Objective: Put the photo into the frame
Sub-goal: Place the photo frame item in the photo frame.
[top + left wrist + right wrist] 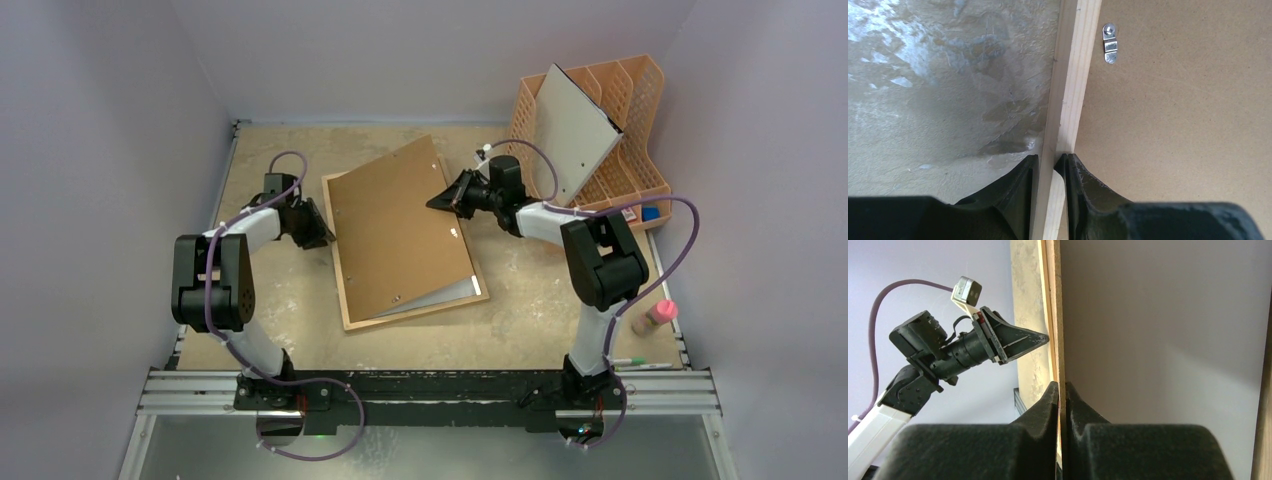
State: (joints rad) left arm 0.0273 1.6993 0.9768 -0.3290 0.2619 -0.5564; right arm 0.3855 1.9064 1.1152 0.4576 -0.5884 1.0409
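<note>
Your left gripper clamps frame rail at 9 o'clock; your right gripper pinches brown backing board edge at 2 o'clock.

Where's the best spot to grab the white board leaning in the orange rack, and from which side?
Probably its upper edge, pinched across the thin thickness, coming from above. The white board stands tilted in the orange rack. Its top edge shows free, while its lower end sits down between the dividers.
</note>
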